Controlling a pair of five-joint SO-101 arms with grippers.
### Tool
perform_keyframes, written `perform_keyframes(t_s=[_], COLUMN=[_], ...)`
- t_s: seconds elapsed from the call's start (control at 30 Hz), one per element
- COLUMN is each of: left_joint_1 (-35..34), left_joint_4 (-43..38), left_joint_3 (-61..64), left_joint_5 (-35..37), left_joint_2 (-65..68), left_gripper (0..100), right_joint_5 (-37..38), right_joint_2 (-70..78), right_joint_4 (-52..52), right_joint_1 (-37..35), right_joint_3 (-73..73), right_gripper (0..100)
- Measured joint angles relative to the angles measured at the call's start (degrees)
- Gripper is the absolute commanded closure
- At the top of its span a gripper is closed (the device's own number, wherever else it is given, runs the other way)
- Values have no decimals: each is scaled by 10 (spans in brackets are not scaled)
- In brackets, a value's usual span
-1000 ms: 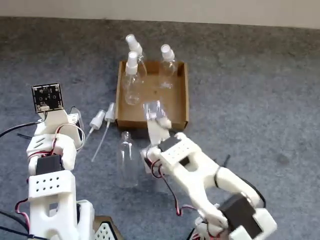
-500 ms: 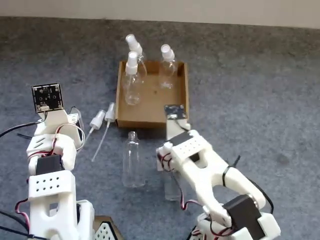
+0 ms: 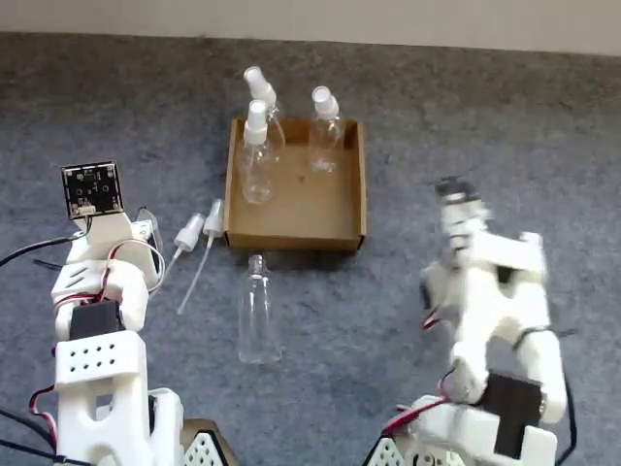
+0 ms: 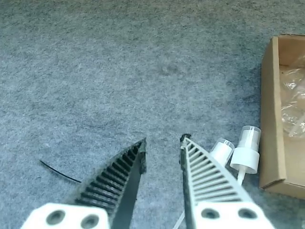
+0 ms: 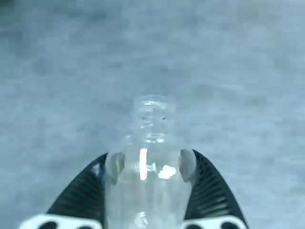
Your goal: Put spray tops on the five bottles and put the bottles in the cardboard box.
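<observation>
Two grippers: right gripper (image 5: 148, 160) clamps an uncapped bottle (image 5: 150, 125) by its body, left gripper (image 4: 163, 140) stands partly open and empty

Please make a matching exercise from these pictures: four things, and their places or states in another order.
1. cardboard box
2. spray tops
3. topless bottle in high view
4. bottle in right wrist view

A. held by the right gripper
B. lying on its side before the box
C. holds capped bottles
D. lying beside the box

Pairs: 1-C, 2-D, 3-B, 4-A
</observation>
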Motion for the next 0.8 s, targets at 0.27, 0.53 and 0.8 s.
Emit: perform_keyframes(t_s=[0.27,0.53,0.8], left_joint_1=[4,27,27], left_joint_4=[0,59,98], left_joint_3=[0,-1,-4], left_joint_5=[0,0,0], left_joint_2=[0,0,0], left_gripper=[880,877,877], right_joint_5=[55,60,63], right_joint_2=[164,226,227], right_joint_4=[-44,-28,-20], right_joint_1=[111,115,116], right_joint_3=[-126,-194,-197], right_gripper=[917,765,749])
